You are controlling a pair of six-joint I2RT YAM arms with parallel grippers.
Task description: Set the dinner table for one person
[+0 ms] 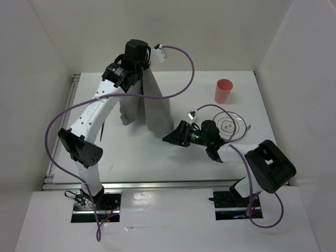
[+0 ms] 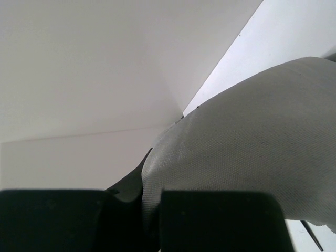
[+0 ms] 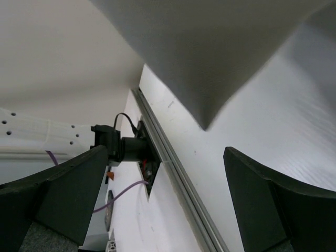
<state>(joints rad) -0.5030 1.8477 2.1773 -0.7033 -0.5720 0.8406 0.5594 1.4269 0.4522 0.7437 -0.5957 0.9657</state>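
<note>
Pinching the grey mat (image 1: 155, 107) by its top, my left gripper (image 1: 144, 65) hung it long-axis vertical over the dinner table (image 1: 136, 157), while my right gripper (image 1: 169, 138), spread wide, sat just beside the mat's lower corner.

Enclosure: plain white panel walls on three sides. Back wall (image 1: 220, 31) stands beyond the jaws of the left gripper (image 1: 145, 64); left wall (image 1: 26, 105) well off to their left. Right wall (image 1: 310, 89) well behind the jaws of the right gripper (image 1: 171, 138). White dinner table (image 1: 147, 160) below both, metal rail (image 1: 157, 185) on its near edge. Lighting even, shadows soft.
</note>
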